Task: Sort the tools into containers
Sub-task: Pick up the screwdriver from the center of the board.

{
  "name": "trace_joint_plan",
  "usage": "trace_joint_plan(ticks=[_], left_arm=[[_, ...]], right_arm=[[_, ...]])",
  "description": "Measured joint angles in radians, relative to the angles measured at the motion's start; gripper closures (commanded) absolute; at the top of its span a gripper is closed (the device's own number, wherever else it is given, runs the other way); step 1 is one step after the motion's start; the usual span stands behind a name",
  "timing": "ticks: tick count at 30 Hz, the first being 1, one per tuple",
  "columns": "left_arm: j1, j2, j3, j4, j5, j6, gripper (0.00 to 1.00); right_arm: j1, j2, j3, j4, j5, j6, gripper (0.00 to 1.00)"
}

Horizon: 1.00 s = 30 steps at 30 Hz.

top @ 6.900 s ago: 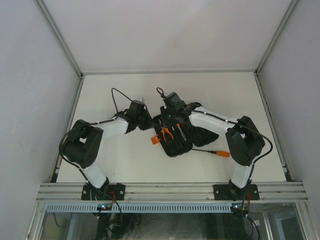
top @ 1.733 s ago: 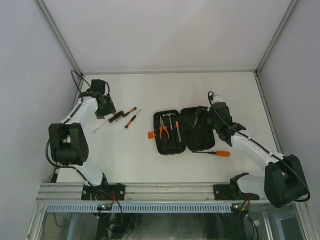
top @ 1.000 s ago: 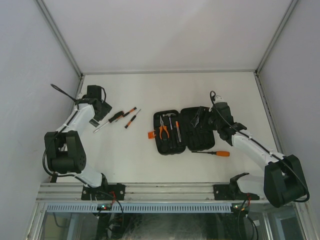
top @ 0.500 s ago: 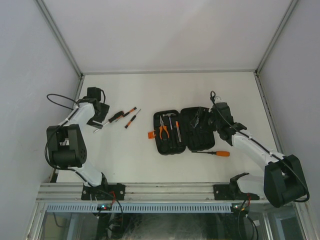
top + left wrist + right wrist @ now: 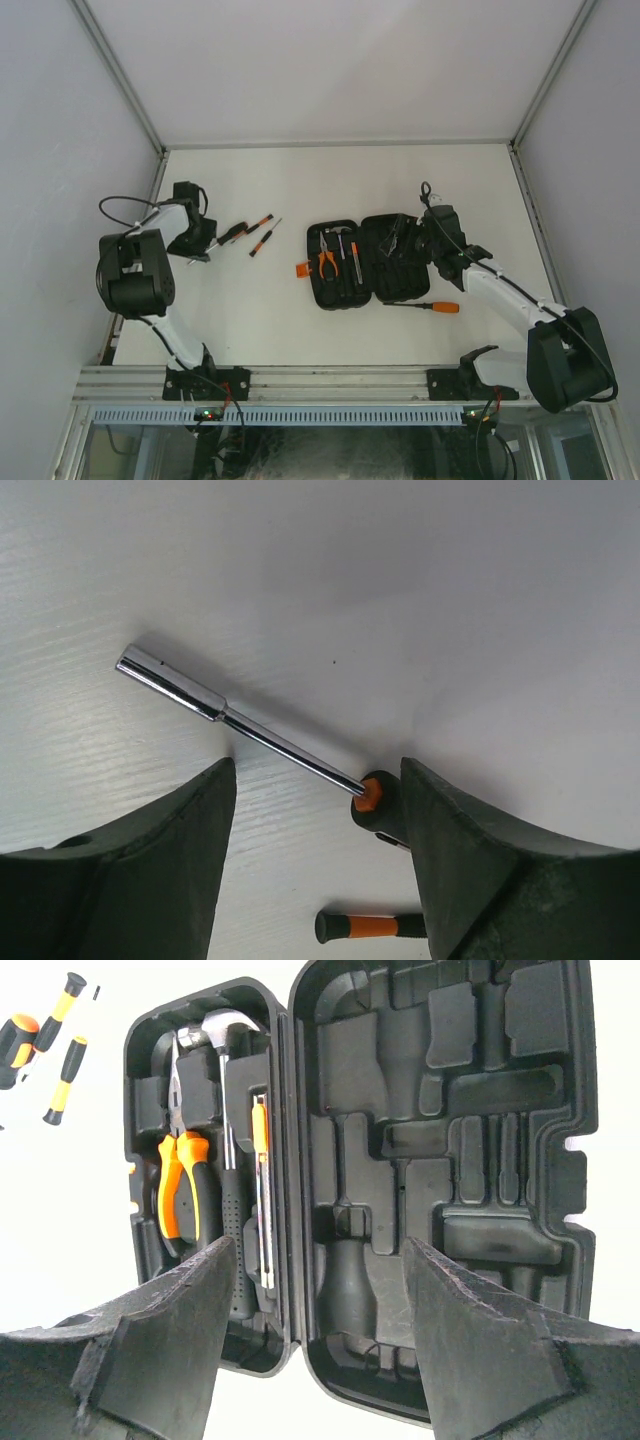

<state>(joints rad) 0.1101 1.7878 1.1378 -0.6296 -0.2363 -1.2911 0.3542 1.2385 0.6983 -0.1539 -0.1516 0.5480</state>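
Observation:
The black tool case (image 5: 400, 272) lies open mid-table. Its left half holds orange-handled pliers (image 5: 180, 1195), a hammer (image 5: 227, 1175) and a thin orange-handled screwdriver (image 5: 260, 1150); the right half (image 5: 450, 1160) shows only bare moulded slots. My right gripper (image 5: 315, 1345) hovers open above the case's right half. Three loose screwdrivers (image 5: 250, 232) lie left of the case. My left gripper (image 5: 315, 875) is open low over the long steel-shafted one (image 5: 230, 715), its black handle (image 5: 378, 802) beside my right finger. Below it lies a small black-and-orange handle (image 5: 365, 925).
An orange-handled screwdriver (image 5: 428, 305) lies on the table just in front of the case's right half. An orange latch (image 5: 303, 270) sticks out of the case's left side. The left wall rail (image 5: 150, 200) runs close behind my left arm.
My left arm has folded back and lowered over the long-shafted screwdriver's end, its jaws now open. The right arm has hardly moved above the case.

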Motion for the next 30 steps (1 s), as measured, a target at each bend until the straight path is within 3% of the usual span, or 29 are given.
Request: trace_joint_plan(ticks=[18,30], left_arm=[[0.008,0.013,0.0,0.075,0.04,0.005,0.69],[0.018,0.045,0.017,0.098,0.057,0.056,0.85]], right_arm=[[0.006,0.002,0.0,-0.009,0.0,0.018,0.34],[0.006,0.002,0.0,-0.021,0.0,0.02,0.35]])
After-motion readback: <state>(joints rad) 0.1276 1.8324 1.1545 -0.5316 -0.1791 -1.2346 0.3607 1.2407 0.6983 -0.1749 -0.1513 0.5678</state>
